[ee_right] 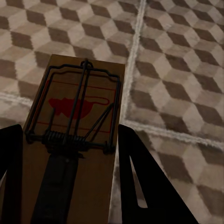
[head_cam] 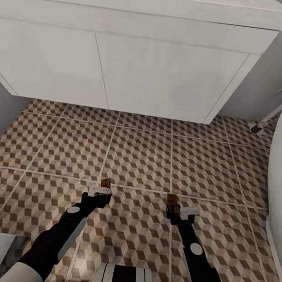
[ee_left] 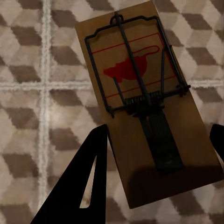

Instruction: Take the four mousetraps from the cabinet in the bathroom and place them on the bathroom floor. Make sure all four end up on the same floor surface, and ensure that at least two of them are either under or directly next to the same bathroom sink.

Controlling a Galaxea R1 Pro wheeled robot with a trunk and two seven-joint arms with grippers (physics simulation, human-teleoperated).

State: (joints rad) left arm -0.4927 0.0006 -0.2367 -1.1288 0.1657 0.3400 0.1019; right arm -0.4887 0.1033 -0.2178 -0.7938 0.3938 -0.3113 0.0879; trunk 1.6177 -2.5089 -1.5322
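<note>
Both tools, left (head_cam: pixel 104 188) and right (head_cam: pixel 177 209), each clamp a trap ( (ee_left: pixel 144 102), (ee_right: pixel 74 140)) over the floor (head_cam: pixel 139 158) short of the sink (head_cam: pixel 126 46); advance, lower flat, then release gently.

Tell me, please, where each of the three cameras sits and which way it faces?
Head view: high on the robot, looking down past both arms at the bathroom floor and the sink.
Left wrist view: by the left gripper, facing the floor; dark fingers flank a mousetrap.
Right wrist view: by the right gripper, likewise, with the other mousetrap.
Shared: all show the cube-patterned tiles.
</note>
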